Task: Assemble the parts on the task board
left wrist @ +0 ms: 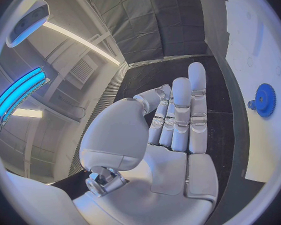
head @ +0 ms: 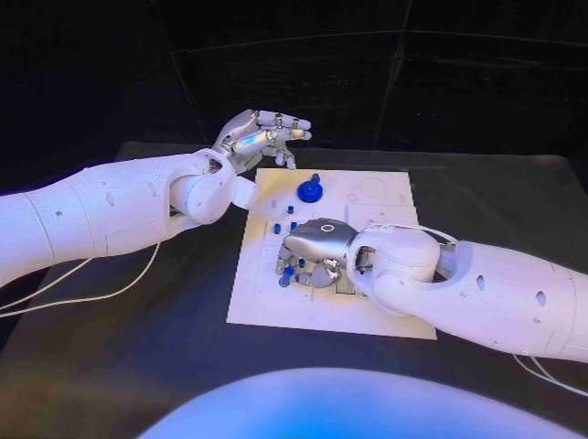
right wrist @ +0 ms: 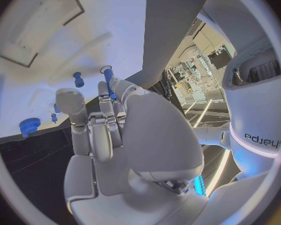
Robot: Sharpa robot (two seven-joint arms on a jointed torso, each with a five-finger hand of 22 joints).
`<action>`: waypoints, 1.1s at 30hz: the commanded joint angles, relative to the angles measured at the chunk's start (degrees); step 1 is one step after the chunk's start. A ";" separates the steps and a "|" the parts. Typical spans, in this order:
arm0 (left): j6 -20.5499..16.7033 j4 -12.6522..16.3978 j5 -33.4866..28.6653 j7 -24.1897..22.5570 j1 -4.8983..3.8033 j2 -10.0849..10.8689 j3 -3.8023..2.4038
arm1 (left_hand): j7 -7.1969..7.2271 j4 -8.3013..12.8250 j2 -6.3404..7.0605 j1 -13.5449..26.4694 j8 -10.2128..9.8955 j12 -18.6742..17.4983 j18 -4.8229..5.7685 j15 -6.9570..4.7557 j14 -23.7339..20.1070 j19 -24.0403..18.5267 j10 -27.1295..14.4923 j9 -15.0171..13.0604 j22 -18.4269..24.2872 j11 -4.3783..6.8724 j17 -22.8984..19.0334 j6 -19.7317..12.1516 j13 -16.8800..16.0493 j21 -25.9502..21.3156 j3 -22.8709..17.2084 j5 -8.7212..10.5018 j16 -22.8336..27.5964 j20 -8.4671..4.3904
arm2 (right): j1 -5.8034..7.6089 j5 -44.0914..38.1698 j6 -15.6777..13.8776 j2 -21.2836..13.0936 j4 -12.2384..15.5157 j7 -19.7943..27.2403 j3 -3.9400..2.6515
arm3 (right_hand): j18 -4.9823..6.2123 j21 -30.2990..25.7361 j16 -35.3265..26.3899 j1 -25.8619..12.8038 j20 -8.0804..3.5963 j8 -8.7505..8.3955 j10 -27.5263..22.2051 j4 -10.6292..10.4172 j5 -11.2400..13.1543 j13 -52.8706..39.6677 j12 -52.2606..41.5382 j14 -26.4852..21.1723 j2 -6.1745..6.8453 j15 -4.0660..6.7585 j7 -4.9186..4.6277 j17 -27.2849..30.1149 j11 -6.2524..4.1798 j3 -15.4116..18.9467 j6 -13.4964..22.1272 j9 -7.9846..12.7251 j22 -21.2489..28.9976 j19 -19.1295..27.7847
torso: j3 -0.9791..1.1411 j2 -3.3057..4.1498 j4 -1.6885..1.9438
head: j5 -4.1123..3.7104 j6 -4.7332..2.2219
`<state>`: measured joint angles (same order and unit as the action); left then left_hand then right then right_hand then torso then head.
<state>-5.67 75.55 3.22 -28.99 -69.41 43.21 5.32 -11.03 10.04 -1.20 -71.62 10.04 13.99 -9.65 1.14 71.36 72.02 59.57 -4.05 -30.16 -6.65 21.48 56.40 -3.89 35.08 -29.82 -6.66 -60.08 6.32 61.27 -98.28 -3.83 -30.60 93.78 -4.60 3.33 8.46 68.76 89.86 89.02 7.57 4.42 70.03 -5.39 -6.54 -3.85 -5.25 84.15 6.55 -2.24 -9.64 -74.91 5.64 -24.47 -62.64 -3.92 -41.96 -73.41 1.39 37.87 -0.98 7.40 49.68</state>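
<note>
The white task board (head: 373, 311) lies mid-table. On its far part stands a blue gear (head: 311, 191), with small blue pegs (head: 294, 216) just nearer to me. My right hand (head: 315, 254) hovers low over the board's left middle, fingers pointing down, and pinches a slim blue peg (head: 286, 272). In the right wrist view that peg (right wrist: 107, 80) sticks out from the fingertips of the right hand (right wrist: 109, 135) toward the board (right wrist: 47, 30), with another peg (right wrist: 78, 79) and the gear (right wrist: 29, 126) close by. My left hand (head: 258, 137) is raised beyond the board's far left corner, fingers apart and holding nothing.
The black table (head: 135, 347) surrounds the board on all sides. A white cable (head: 96, 291) trails from the left arm across the table's left side. In the left wrist view the left hand (left wrist: 172, 130) has the gear (left wrist: 264, 100) and the board edge (left wrist: 259, 35) beside it.
</note>
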 commanded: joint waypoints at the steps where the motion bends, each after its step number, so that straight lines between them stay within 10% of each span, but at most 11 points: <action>1: 0.72 0.00 -0.24 -0.28 -0.11 -0.10 -0.05 | 0.07 -0.01 0.01 0.76 0.19 0.20 -0.73 -0.04 -0.50 -0.17 -0.21 -0.08 0.10 0.00 -0.05 -0.49 0.04 -0.19 -0.30 -0.05 -0.10 0.05 | -0.03 -1.63 0.86 0.21 -0.06 -0.84 -0.01 | -0.61 0.29 0.14 -0.65 0.27 -0.12 0.33 -0.01 -0.10 -0.01 0.24 5.85 -0.13 0.17 -0.04 -15.09 0.02 -0.46 -0.30 -0.05 0.02 0.02 | -0.02 -0.01 0.05 | -0.04 0.04; 33: 0.89 -0.01 -0.24 -0.10 -0.10 -0.13 -0.04 | 0.05 0.00 0.01 0.85 0.26 0.28 -0.73 -0.03 -0.53 -0.19 -0.27 -0.08 0.10 -0.02 -0.09 -0.55 0.03 -0.20 -0.38 -0.04 -0.12 0.07 | -1.35 -4.88 1.67 2.47 -1.84 -3.33 0.39 | -0.64 0.15 0.14 -3.90 0.72 -0.94 -1.07 -0.12 -0.04 0.13 1.41 5.85 1.42 -0.41 -0.74 -15.09 0.70 -0.52 1.98 0.24 0.23 0.23 | -0.02 0.03 0.07 | 0.23 0.32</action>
<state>-5.44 75.48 3.22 -28.91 -69.40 43.14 5.33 -10.83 10.04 -1.19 -71.18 10.04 13.98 -9.66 1.14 71.36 72.02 59.58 -4.05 -30.12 -6.65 21.47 56.19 -3.89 35.08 -29.82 -6.66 -60.08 6.32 59.88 -102.62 -2.81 -28.20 91.93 -7.72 3.70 8.47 68.75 89.86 85.58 7.77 3.71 69.29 -5.27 -6.54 -3.75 -4.13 84.15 8.14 -2.24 -10.39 -74.90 6.36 -24.92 -60.86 -3.73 -41.70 -73.20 1.36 37.89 -0.92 7.70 50.01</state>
